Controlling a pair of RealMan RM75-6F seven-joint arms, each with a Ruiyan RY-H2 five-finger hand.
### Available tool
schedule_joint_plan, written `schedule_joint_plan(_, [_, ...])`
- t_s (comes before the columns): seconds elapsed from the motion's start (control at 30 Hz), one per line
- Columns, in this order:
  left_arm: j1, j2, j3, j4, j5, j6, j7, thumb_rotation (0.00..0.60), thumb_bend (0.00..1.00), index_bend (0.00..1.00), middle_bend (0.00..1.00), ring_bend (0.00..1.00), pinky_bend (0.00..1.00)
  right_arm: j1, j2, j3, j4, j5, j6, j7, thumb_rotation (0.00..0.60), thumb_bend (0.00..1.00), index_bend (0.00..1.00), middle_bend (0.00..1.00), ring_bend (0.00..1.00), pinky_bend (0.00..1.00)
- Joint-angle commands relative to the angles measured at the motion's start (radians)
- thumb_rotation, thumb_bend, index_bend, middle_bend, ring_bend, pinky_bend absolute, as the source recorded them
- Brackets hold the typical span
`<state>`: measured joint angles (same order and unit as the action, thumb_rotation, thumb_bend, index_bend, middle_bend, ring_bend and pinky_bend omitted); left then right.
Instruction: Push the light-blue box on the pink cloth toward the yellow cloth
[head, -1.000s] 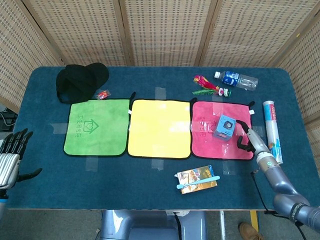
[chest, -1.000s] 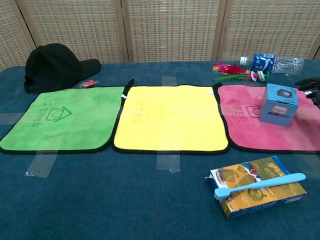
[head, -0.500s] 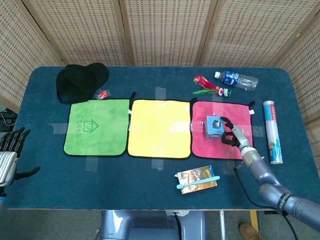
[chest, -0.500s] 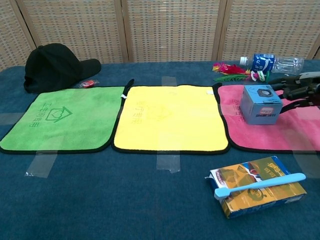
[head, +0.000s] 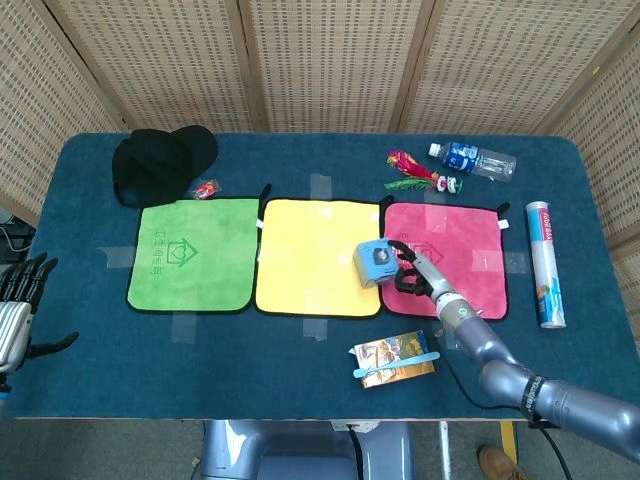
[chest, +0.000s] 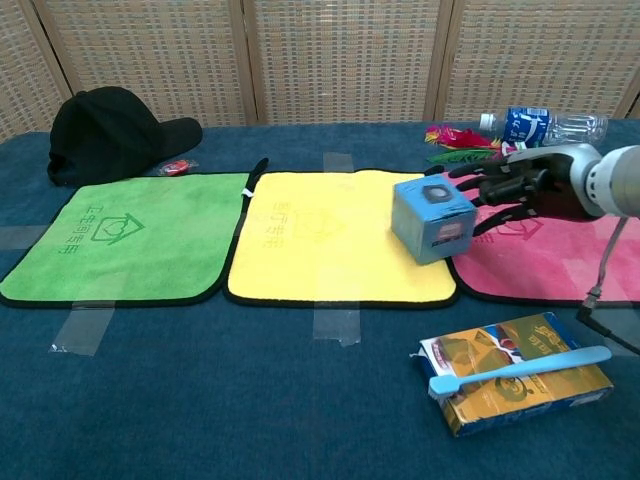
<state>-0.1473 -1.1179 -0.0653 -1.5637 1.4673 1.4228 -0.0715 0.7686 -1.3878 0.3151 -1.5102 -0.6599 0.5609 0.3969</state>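
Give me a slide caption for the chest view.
Right hand pushes the light-blue box off the pink cloth onto the yellow cloth.

The right hand (head: 412, 275) swept leftward across the pink cloth (head: 460, 260) from its right edge. The light-blue box (head: 375, 263) slid left ahead of it, ending on the yellow cloth's (head: 318, 255) right edge.

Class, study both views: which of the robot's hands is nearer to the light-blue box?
Right. The right hand has its fingers against the light-blue box, at the yellow cloth's right edge. The left hand hangs off the table's far left edge, well away from the box.
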Motion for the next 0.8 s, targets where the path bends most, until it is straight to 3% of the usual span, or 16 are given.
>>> schedule_joint_plan(0.03, [0.000, 0.004, -0.002, 0.001, -0.005, -0.002, -0.008, 0.600, 0.00, 0.00, 0.00, 0.00, 0.00, 0.049, -0.037, -0.011, -0.026, 0.056, 0.036, -0.056, 0.600, 1.00, 0.00, 0.02, 0.03, 0.28])
schedule_joint_plan(0.33, [-0.001, 0.013, -0.006, -0.001, -0.015, -0.008, -0.031, 0.600, 0.00, 0.00, 0.00, 0.00, 0.00, 0.155, -0.112, -0.024, -0.034, 0.206, 0.110, -0.177, 0.600, 1.00, 0.00, 0.02, 0.03, 0.28])
schedule_joint_plan(0.8, [-0.003, 0.020, -0.008, -0.003, -0.024, -0.016, -0.048, 0.600, 0.00, 0.00, 0.00, 0.00, 0.00, 0.258, -0.214, 0.016, -0.004, 0.343, 0.152, -0.268, 0.600, 1.00, 0.00, 0.02, 0.03, 0.28])
